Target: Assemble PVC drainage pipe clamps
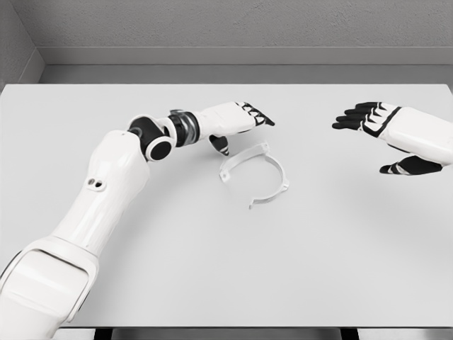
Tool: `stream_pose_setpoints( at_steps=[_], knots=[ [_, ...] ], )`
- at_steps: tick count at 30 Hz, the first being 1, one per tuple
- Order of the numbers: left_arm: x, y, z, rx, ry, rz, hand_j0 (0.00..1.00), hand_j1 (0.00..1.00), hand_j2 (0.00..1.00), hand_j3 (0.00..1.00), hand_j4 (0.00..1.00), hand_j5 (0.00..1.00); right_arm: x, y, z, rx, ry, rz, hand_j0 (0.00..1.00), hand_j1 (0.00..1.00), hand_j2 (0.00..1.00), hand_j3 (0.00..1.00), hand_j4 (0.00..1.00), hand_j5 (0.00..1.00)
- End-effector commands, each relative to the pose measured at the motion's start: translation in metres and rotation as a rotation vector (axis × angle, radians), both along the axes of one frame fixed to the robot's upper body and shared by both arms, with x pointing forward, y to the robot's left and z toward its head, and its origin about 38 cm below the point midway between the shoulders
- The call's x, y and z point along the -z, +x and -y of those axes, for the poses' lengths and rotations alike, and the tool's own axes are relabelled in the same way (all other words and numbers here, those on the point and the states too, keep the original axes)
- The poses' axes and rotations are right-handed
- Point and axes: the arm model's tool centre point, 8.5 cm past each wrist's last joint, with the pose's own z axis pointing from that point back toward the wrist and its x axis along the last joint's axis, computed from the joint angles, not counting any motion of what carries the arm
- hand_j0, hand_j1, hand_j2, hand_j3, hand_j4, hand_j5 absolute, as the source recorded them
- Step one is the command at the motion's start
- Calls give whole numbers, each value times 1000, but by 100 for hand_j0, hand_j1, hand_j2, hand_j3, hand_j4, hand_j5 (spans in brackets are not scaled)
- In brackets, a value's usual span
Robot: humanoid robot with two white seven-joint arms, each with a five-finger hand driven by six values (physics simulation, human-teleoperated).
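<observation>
- Step, as a judgement: pre-grasp approach. Nothing is held and no clamp parts are joined yet.
- The task's thing: two thin white curved plastic clamp halves [253,173] lying flat on the plain white table [212,276], a little right of centre.
- The upper-left half arcs from a small tab near the left hand toward the top; the lower-right half curves down to a flat foot at the bottom. Their ends sit close together near the top, but I cannot tell if they touch or are hooked.
- Left hand [237,119]: white with black fingertips, reaching in from the left arm across the table; fingers [260,117] extended and roughly straight, pointing right, thumb [220,144] hanging down. Open, gripping nothing.
- Relative position: the clamp halves lie just below and mostly a little to the left of the left fingertips; the thumb is near the left tab of the upper half. Whether the hand is above the table or on it is not clear.
- Right hand [386,127]: hovers at the right edge, well apart from the clamp; fingers stretched toward the left, thumb spread below. Open and empty.
- Next move calls for, in my view: lower the left hand and bring thumb and fingers around the nearer half's rim; the thin flat part gives little to pinch.
- The right hand would need to travel left to take or steady the other half.
- Risk: a push could slide the light pieces.
</observation>
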Motion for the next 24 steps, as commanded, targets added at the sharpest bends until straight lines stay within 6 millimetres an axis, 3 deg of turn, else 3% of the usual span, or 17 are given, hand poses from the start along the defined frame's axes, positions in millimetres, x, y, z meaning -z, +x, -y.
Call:
stream_pose_setpoints(
  at_steps=[1, 11, 18, 24],
  knots=[
    [-1, -1, 2, 10, -4, 2, 100, 100, 100, 100, 100, 100, -1, 0, 0, 1, 5, -1, 100, 100, 100, 100, 100, 100],
    [-10, -5, 3, 22, -18, 32, 100, 100, 100, 100, 100, 100, 0, 0, 0, 1, 4, -5, 100, 100, 100, 100, 100, 100],
    [-20, -21, 30, 94, -40, 75, 100, 100, 100, 100, 100, 100, 2, 2, -5, -5, 14, -4, 100, 100, 100, 100, 100, 100],
    [-6, -31, 41, 133, -7, 56, 100, 100, 100, 100, 100, 100, 0, 8, -11, 9, 27, 8, 100, 100, 100, 100, 100, 100]
  ],
)
